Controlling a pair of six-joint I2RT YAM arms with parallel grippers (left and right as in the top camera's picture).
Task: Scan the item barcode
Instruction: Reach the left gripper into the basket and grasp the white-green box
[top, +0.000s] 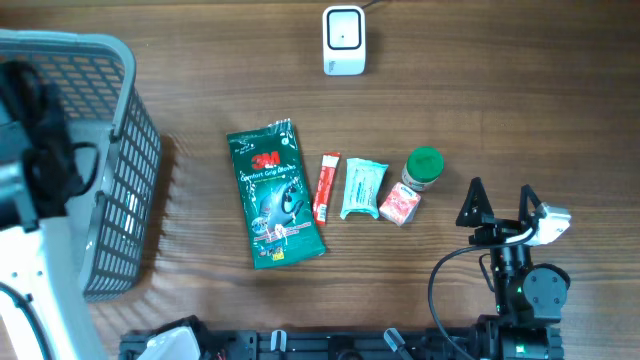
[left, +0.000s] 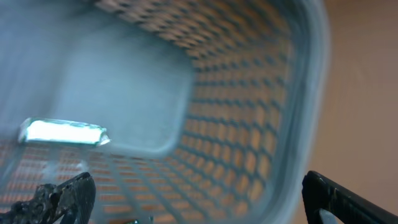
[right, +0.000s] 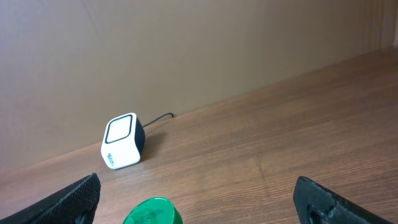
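Left gripper (left: 196, 200): spread wide over the grey plastic mesh basket (left: 249, 124), nothing gripped; a pale shiny packet (left: 62, 132) is seen on the basket floor
Right gripper (right: 196, 202): fully parted, empty, just right of the green-lidded small jar (right: 151, 213)
Items for scanning: jar, red-and-white small box (top: 400, 205), teal wrapped packet (top: 362, 187), red stick sachet (top: 327, 186), green foil pouch (top: 274, 195), laid in a row mid-table
Scanner: white cube-shaped barcode reader (top: 343, 40), well apart at the far edge
Advice: an item should be gripped with its barcode left uncovered, then turned towards the reader's window
Writing: "3M" is read on the pouch; smaller print is illegible
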